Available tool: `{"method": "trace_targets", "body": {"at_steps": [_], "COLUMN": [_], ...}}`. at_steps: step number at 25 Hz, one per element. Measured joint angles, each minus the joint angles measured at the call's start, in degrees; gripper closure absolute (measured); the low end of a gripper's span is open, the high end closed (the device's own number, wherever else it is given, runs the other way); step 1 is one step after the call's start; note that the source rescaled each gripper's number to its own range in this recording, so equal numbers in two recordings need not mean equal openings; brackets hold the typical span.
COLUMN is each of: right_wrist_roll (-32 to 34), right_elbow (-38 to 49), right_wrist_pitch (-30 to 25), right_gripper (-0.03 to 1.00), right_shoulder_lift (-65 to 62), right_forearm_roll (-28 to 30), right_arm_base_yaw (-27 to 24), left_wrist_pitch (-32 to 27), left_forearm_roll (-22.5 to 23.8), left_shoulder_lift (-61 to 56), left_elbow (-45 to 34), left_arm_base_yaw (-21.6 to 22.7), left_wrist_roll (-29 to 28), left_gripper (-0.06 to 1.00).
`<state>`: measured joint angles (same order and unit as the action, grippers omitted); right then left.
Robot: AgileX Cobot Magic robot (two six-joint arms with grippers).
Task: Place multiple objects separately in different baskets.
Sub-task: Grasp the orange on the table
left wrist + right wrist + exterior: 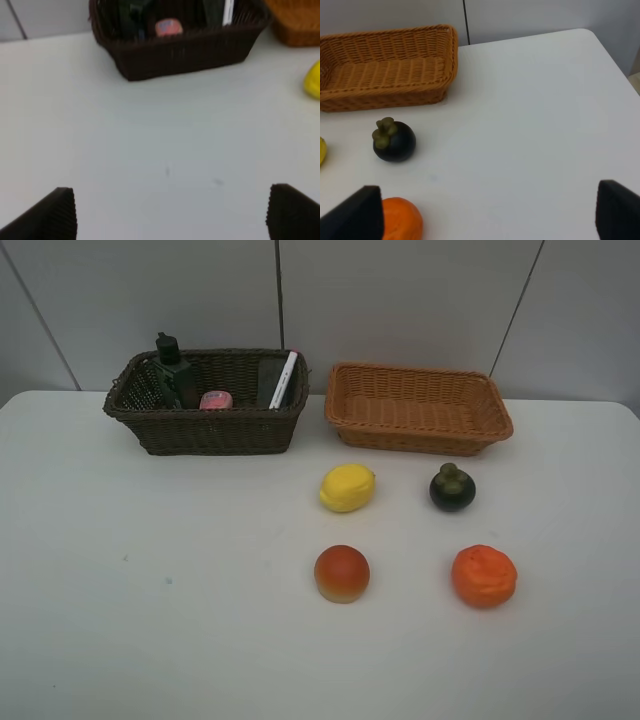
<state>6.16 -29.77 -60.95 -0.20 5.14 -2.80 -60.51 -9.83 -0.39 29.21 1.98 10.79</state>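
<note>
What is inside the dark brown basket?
A dark green bottle, a pink bottle, a black eraser block and a white marker. The near wall of the basket hides their lower parts.

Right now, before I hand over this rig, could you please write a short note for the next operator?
Left gripper: open, holding nothing, over bare table in front of the dark brown basket.
Right gripper: open, holding nothing, near the orange and mangosteen.
Done: dark green bottle, pink bottle, black eraser and white marker sit in the dark brown basket.
Left: lemon, mangosteen, red-orange fruit and orange lie on the table. The light orange-tan basket holds nothing yet, so they probably go there.
</note>
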Motion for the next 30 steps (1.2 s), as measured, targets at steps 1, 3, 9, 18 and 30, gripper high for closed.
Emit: {"method": "trace_targets", "body": {"at_steps": [1,3,9,18,30], "right_wrist_roll": [0.00,0.00,0.00,0.00,0.00], "right_elbow": [0.00,0.00,0.00,0.00,0.00], "right_wrist_pitch": [0.00,0.00,0.00,0.00,0.00], "right_gripper": [-0.03,-0.03,-0.03,-0.03,-0.03], "right_shoulder_lift": [0.00,0.00,0.00,0.00,0.00], "right_forearm_roll": [0.00,0.00,0.00,0.00,0.00], "right_arm_base_yaw": [0.00,0.00,0.00,0.00,0.00], "left_wrist_pitch": [-0.17,-0.21,-0.27,-0.45,-0.45], "left_forearm_roll": [1.34,4.20,6.75,6.18,6.13], "left_shoulder_lift": [0.00,0.00,0.00,0.00,0.00], "left_elbow": [-0.07,-0.07,-0.07,-0.07,-0.07], "left_arm_base_yaw": [0.00,0.00,-0.20,-0.20,-3.18], "left_wrist_roll": [-1.73,-5.60,-8.93,-8.62,-8.57], "left_gripper": [-0.05,-0.05,-0.05,-0.05,-0.05]}}
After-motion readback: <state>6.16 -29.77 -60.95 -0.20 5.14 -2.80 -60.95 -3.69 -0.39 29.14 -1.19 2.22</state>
